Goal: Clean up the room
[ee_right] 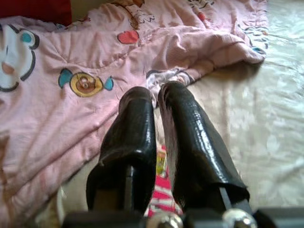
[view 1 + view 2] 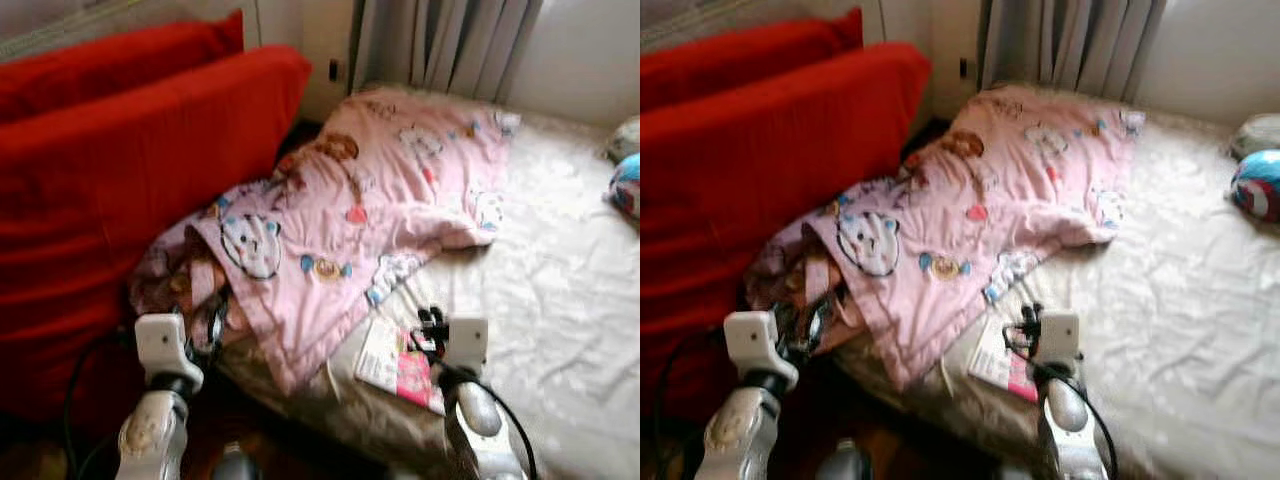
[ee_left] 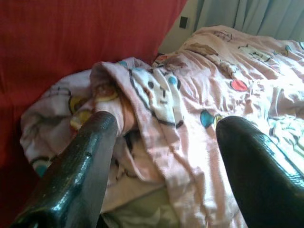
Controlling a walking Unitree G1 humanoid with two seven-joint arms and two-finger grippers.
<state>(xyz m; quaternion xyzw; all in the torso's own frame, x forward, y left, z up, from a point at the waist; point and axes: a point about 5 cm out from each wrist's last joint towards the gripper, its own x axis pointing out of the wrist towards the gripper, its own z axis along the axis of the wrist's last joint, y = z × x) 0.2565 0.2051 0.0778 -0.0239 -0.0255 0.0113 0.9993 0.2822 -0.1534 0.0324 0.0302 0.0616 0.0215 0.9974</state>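
A rumpled pink cartoon-print blanket point(image 2: 380, 190) lies across the left side of a bed with a white sheet point(image 2: 560, 300), its near corner bunched against the red sofa. A white and pink booklet point(image 2: 395, 365) lies on the sheet at the bed's near edge, beside the blanket. My left gripper point(image 3: 164, 123) is open, hovering just before the bunched corner of the blanket point(image 3: 156, 95). My right gripper point(image 1: 154, 92) is shut with nothing between its fingers, above the booklet point(image 1: 161, 190) and the blanket's edge point(image 1: 95, 95).
A red sofa point(image 2: 130, 170) with a cushion stands close on the left of the bed. Grey curtains point(image 2: 440, 40) hang behind. A blue and red ball-like toy point(image 2: 1255, 185) lies at the far right of the bed. Dark floor shows below the bed's near corner.
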